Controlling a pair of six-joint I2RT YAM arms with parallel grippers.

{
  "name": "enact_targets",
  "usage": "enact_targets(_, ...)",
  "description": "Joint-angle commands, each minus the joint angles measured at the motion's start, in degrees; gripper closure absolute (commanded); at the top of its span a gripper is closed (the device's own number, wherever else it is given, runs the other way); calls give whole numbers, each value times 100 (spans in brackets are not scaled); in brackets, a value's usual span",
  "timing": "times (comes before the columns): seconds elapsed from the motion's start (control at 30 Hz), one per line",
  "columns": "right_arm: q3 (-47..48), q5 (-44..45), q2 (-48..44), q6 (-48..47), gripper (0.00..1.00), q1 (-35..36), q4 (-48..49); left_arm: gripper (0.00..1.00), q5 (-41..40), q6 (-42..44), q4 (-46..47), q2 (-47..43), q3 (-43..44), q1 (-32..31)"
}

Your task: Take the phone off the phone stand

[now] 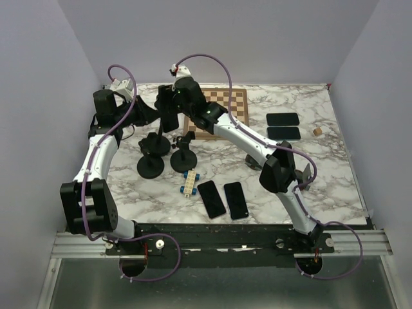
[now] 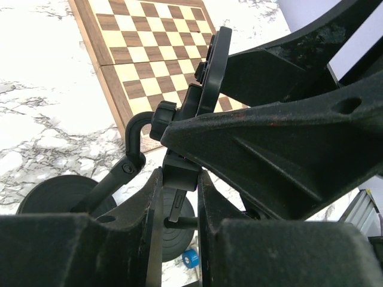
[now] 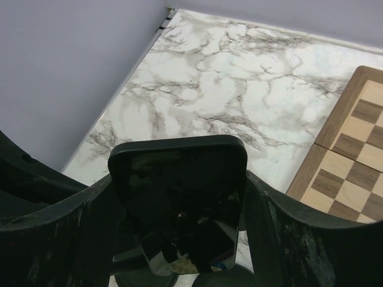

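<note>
The grasp step is underway, with both arms meeting over the far-left part of the marble tabletop [image 3: 197, 89], just beside the chessboard [image 2: 149, 36]. The phone [image 3: 179, 173] is sitting upright in the phone stand [image 2: 127, 167], raised above the surface, its dark glass facing the right wrist camera. The right claw [image 3: 178, 209] is standing wide, and its two fingers are flanking the phone's long edges and pressing against them, so it is gripping the phone across its width. The left claw [image 2: 179, 179] is narrowed to a slim gap around the lower bracket of the stand's cradle, just above the jointed neck, and both fingers appear to be bearing on that bracket, bracing the stand. Judging from this, the phone is not yet leaving the cradle. The next move is probably calling for the right arm to draw the phone up and out along the cradle's line while the left claw is pinning the stand down, since the stand's jointed neck is likely to swing or tip if the pull is going sideways. Two spare phones [image 1: 211, 198] are lying flat near the arm bases, well apart from the action.
</note>
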Motion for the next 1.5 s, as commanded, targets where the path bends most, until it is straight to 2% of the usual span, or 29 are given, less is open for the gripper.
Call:
enact_targets(0.0,-361,1283,-316,-873,99,-27,142,100,378,-292,173,36,-107,101)
enact_targets(0.2,-494,1793,-340,-1257,99,-58,508,100,213,-155,-3,-34,-188,163)
enact_targets(0.67,-840,567,-599,-598,99,-606,684,100,-140,-103,-146,48,-293,429)
enact_targets(0.8,-866,-89,-634,-624,99,-775,806,100,-147,-116,-103,22,-342,451)
enact_targets(0.93,-1652,-1392,-973,-1080,99,-801,1630,100,-36,-144,-41,39,-351,463)
enact_targets(1.17,-1088,-3012,-652,-1213,99,-949,1179,100,-5,-156,-40,81,-338,471)
enact_targets(1.33,-1052,-4220,-653,-546,99,-958,1442,100,-54,-164,-48,131,-315,469)
enact_targets(1.47,-1294,-4275,-881,205,99,-926,1954,100,-91,-164,-89,159,-290,473)
